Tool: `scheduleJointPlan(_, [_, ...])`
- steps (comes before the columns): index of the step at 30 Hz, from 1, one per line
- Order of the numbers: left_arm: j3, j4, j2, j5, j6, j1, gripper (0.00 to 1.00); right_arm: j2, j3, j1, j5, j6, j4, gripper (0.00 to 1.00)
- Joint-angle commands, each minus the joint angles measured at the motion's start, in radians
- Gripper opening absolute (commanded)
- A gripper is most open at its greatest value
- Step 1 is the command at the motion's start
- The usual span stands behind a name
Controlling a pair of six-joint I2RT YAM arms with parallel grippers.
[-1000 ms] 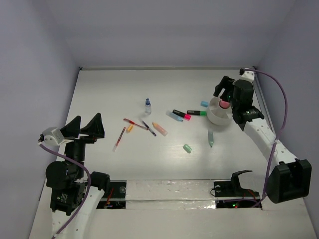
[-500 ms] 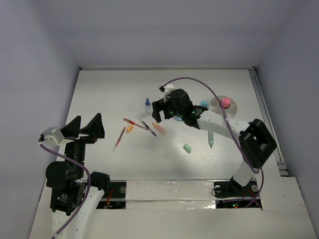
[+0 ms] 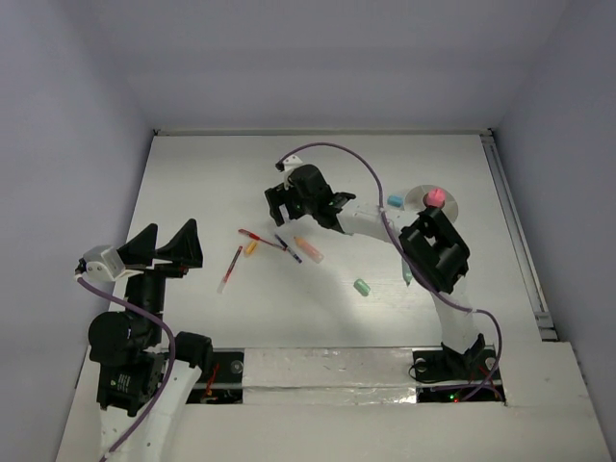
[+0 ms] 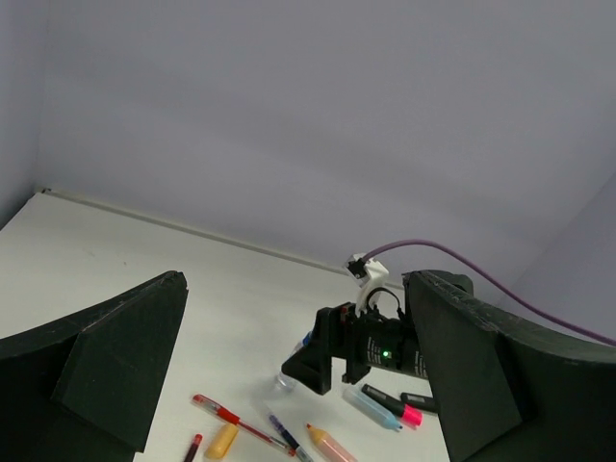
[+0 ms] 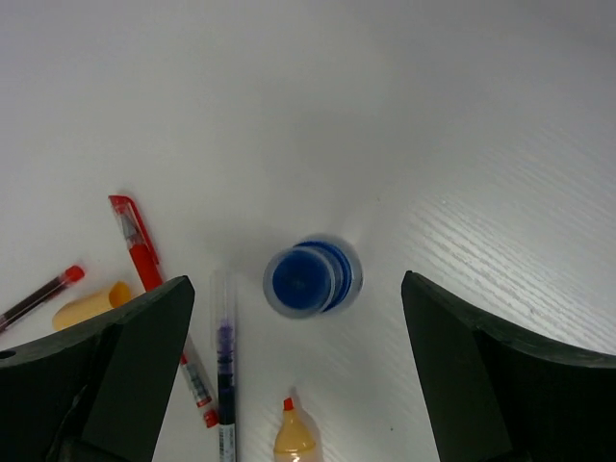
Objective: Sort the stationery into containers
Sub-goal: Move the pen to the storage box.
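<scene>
The right claw (image 5: pixel 294 286) is being held wide apart, released, with a small blue-capped bottle (image 5: pixel 313 279) standing upright on the table (image 5: pixel 462 115) between its fingers and touched by neither. Beside the bottle, a red pen (image 5: pixel 135 236), a thin blue pen (image 5: pixel 224 371) and an orange marker (image 5: pixel 294 435) are lying loose. A pink thing (image 3: pixel 435 197) is sitting in the round cup (image 3: pixel 414 199), well apart toward the right. The left claw (image 3: pixel 164 243) is being held open and empty at the left.

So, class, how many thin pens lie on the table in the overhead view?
3. A red pen and a blue pen lie near the centre, and a red-and-white pen lies further left. The right arm may hide others.
</scene>
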Motion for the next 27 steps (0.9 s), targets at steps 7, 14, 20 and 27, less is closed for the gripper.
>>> scheduleJointPlan(7, [-0.003,0.053,0.020,0.022,0.012,-0.005,0.99,0.045,0.106,-0.004,0.085,0.003,0.057,0.77])
scheduleJointPlan(14, [-0.003,0.053,0.023,0.024,0.013,-0.005,0.99,0.045,0.114,-0.004,0.107,0.011,0.053,0.48])
scheduleJointPlan(20, [-0.003,0.057,0.020,0.028,0.013,-0.005,0.99,-0.023,0.083,-0.004,0.153,0.028,0.086,0.15])
scheduleJointPlan(27, [-0.003,0.057,0.019,0.030,0.013,-0.005,0.99,-0.223,0.001,-0.004,0.260,0.035,0.133,0.11])
